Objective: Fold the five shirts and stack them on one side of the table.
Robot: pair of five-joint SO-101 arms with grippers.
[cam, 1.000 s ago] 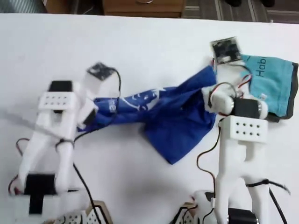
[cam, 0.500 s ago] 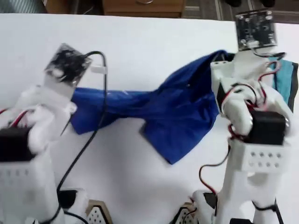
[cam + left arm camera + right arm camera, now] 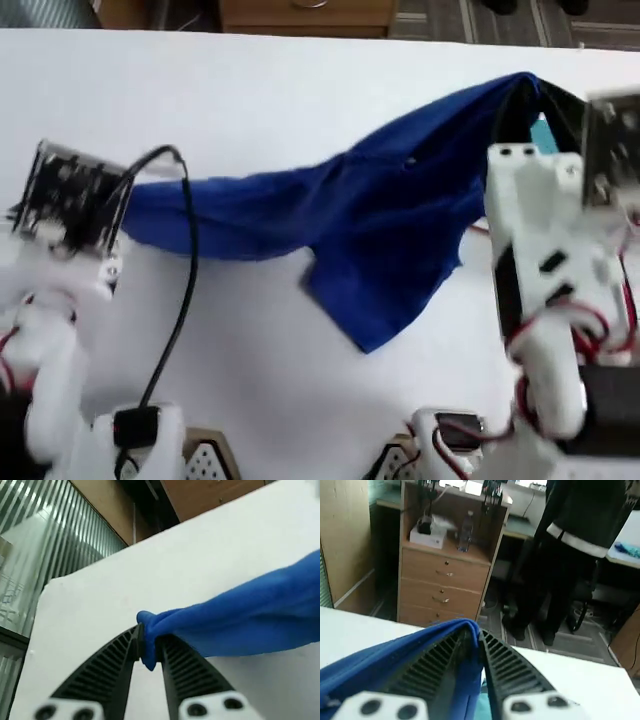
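Left gripper [image 3: 148, 641] clenched on one bunched end of the blue shirt [image 3: 380, 210], near the table's [image 3: 300, 90] left edge. Right gripper [image 3: 472, 636] pinched on the opposite end, toward the far right corner. Shirt strung between them, long axis left to right; a loose flap sags toward the near edge. Teal shirt [image 3: 541, 128] peeks out beneath the right end.
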